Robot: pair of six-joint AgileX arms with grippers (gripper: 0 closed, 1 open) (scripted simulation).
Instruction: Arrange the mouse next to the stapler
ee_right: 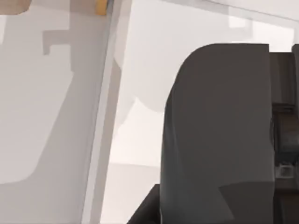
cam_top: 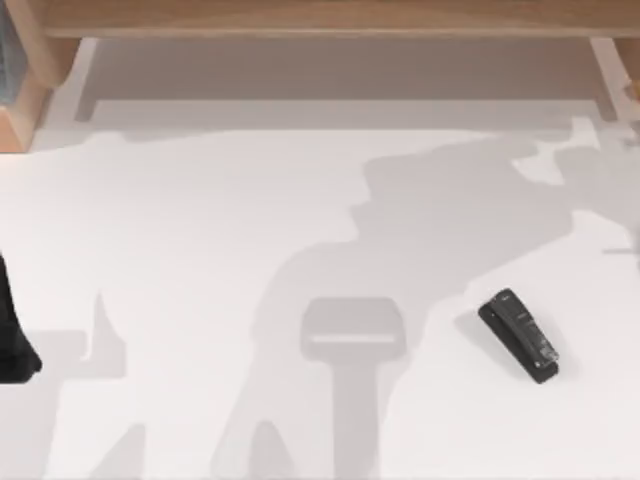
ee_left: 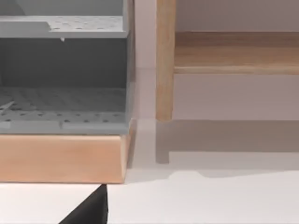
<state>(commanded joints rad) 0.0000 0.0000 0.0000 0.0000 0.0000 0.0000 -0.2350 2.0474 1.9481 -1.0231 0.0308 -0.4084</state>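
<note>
From above I see the stapler [cam_top: 519, 335] lying slantwise at the lower right of the counter [cam_top: 200, 250], a stiff, fairly heavy bar best pinched across its narrow sides near the middle, though I cannot tell how either tool stands.

White table [cam_top: 200, 220] crossed by soft grey shadows, pale wooden shelf frame [cam_top: 330, 18] along its far edge, grey perforated shelves [ee_left: 63, 109] at far-left corner, plain wall behind.
</note>
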